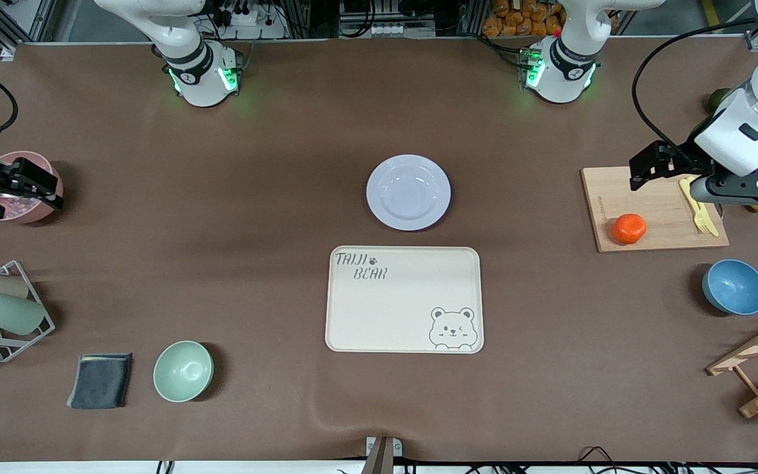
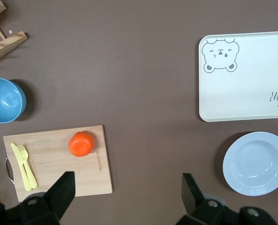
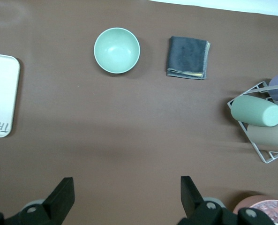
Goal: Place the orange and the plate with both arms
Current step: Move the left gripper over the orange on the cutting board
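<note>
The orange (image 1: 629, 228) lies on a wooden cutting board (image 1: 655, 209) toward the left arm's end of the table. It also shows in the left wrist view (image 2: 80, 143). The plate (image 1: 408, 192) sits empty at the table's middle, just farther from the front camera than the beige bear tray (image 1: 405, 299); the left wrist view shows it too (image 2: 256, 163). My left gripper (image 1: 645, 171) is open and empty, up over the board's edge (image 2: 127, 187). My right gripper (image 1: 24, 187) is open and empty over a pink bowl (image 1: 20, 187), with bare table between its jaws (image 3: 127, 190).
A yellow fork (image 1: 698, 205) lies on the board. A blue bowl (image 1: 734, 286) and a wooden rack (image 1: 757, 359) stand nearer the front camera. A green bowl (image 1: 183, 370), a grey cloth (image 1: 101, 380) and a wire cup rack (image 1: 4, 313) are toward the right arm's end.
</note>
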